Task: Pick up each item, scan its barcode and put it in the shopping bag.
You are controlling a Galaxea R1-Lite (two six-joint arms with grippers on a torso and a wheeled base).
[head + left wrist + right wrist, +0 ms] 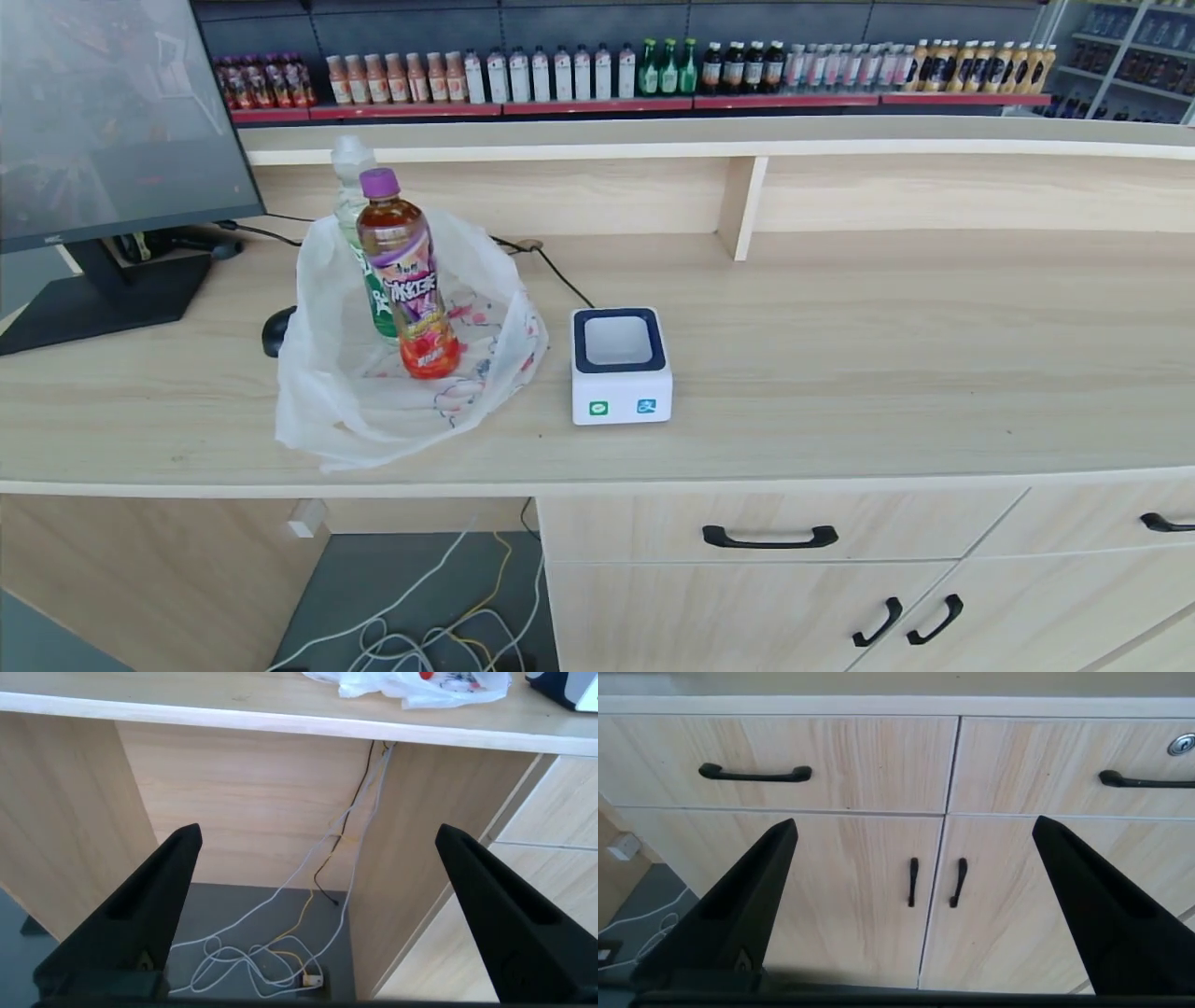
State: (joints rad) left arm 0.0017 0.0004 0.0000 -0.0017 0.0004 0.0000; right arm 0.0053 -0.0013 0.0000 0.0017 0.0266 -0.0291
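A white plastic shopping bag (327,392) lies open on the wooden counter (840,373), and its front edge (411,689) hangs near the counter's lip. Inside it stand a tea bottle with a purple cap (408,275) and, behind that, a clear bottle with a green label (359,219). A white barcode scanner box (621,366) with a dark-rimmed window sits just right of the bag. My left gripper (318,905) is open in front of the counter, facing the knee space with cables. My right gripper (915,905) is open too, in front of the cabinet doors.
A monitor on a black stand (103,187) occupies the counter's left end, with a black mouse (277,330) beside the bag. Cables (551,266) run behind the scanner. Drawers with black handles (769,538) sit under the counter. Shelves of bottles (597,70) line the back wall.
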